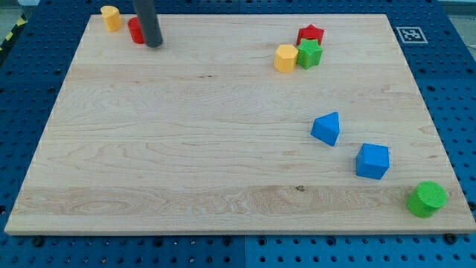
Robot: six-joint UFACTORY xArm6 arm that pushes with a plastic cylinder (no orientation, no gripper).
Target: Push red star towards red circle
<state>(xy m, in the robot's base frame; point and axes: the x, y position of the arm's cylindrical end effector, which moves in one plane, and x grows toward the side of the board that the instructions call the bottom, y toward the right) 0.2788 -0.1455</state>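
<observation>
Blue pegboard frames a pale wooden board, and the blocks on it sit mostly along the edges, leaving the middle open as a lane to push through.

Nearest, at the view's bottom right corner, a green cylinder stands almost on the board's edge. Just up and left of it lies a blue cube, and farther along the same diagonal a blue wedge-like block. All three are well off the line between star and circle, so they should not interfere.

Farther up, toward the view's top right, three blocks huddle together: a yellow block, a green star touching it, and the red star right behind the green one. Packed this tightly, the red star probably cannot be shoved without disturbing its neighbours unless it is struck from its right side.

Farthest, at the view's top left, the red circle is partly hidden by the rod, with a yellow heart just to its left. My tip rests just beside the red circle, on its right, well apart from the red star. The arm carries no gripper, only this rod, so nothing is being held.

I judge the push not yet begun: the tip must first travel across to the star's far side.
</observation>
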